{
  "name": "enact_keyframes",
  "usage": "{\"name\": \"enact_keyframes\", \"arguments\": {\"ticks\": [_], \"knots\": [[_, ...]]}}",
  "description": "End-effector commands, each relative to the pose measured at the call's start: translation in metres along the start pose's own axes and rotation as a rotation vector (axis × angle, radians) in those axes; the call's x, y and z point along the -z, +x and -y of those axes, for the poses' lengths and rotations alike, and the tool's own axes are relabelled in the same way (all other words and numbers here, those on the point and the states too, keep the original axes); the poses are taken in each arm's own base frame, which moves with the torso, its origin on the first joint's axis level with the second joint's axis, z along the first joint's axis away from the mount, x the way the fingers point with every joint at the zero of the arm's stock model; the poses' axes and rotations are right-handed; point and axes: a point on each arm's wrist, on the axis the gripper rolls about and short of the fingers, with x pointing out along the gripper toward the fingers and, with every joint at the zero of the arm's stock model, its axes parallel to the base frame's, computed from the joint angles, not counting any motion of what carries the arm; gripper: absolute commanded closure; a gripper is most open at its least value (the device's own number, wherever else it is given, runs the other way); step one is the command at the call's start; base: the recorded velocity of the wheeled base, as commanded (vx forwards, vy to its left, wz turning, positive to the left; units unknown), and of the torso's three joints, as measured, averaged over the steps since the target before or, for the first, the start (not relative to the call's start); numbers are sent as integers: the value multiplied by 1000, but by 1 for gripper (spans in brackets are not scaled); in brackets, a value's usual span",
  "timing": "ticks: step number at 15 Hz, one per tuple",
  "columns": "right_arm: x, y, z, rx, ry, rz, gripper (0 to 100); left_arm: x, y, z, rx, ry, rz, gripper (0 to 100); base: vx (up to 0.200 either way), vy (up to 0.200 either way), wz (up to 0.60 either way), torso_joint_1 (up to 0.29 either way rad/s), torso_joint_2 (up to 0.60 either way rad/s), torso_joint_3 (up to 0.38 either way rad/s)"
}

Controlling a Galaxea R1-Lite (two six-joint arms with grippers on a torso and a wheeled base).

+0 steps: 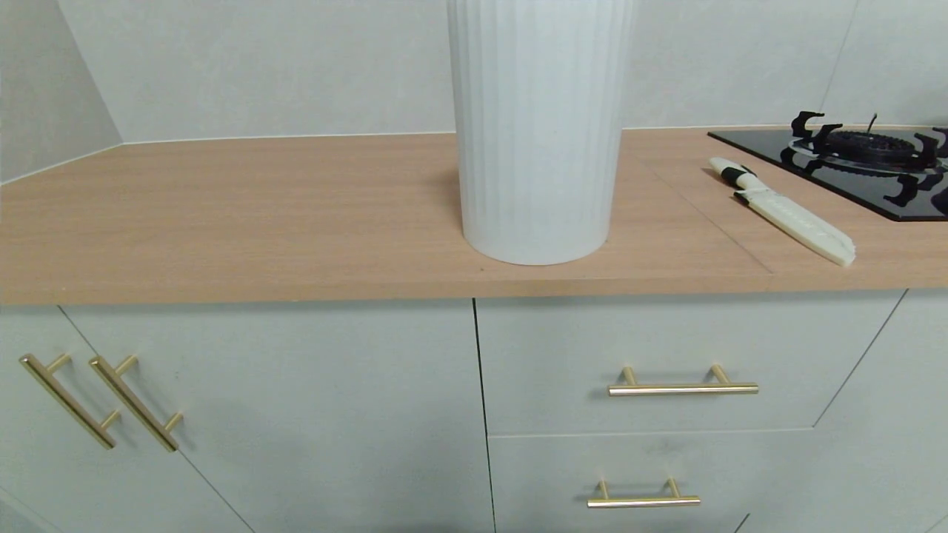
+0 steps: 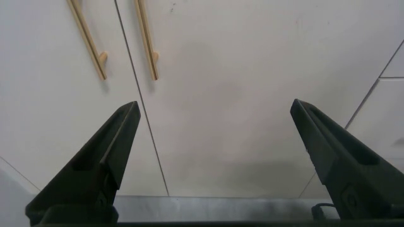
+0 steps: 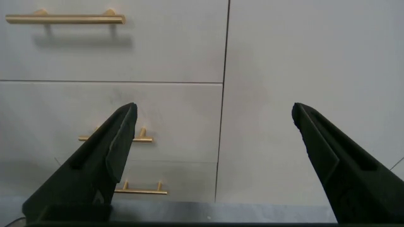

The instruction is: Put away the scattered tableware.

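Pale grey wall panels (image 1: 259, 66) ran behind a wood-grained desk (image 1: 222, 222), which stretched across the whole head view. Below its front edge, well to the left of the white ribbed container (image 1: 539, 148), two cabinet doors (image 1: 296, 414) met at a seam with a pair of gold bar handles (image 1: 133, 403) set side by side, slanting in the picture. The container itself stood upright on the desk near the front edge, tall enough that its top ran out of the picture. Under it and slightly to its right were two stacked drawers (image 1: 666, 340), each with one level gold handle.

Right of the container and well apart from it, the knife (image 1: 785, 211) lay flat on the desk. It was white with a black band near the handle, the handle pointing toward the wall and the blade tip toward the front edge. Farther right again, a black glass hob (image 1: 852, 166) sat in the desk with a dark burner grate (image 1: 866, 141) on it; the knife lay near the hob's edge without touching it.

The left gripper (image 2: 214, 104) hung before the cabinet doors with its two dark fingers spread wide and nothing between them; the paired handles (image 2: 146, 38) showed beyond it. The right gripper (image 3: 214, 107) faced the drawer fronts (image 3: 113, 57), likewise spread wide and holding nothing.
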Motion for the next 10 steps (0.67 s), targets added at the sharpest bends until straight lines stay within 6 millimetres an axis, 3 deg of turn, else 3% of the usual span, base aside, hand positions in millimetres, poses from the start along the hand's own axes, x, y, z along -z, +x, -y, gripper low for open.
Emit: {"name": "enact_keyframes", "arguments": {"ticks": [1,10], "knots": [[0,0,0,0,0,-1,0,0,0,0,-1,0,0,0,0,0,0,0,0,0],[0,0,0,0,0,-1,0,0,0,0,-1,0,0,0,0,0,0,6,-33,-24]]}}
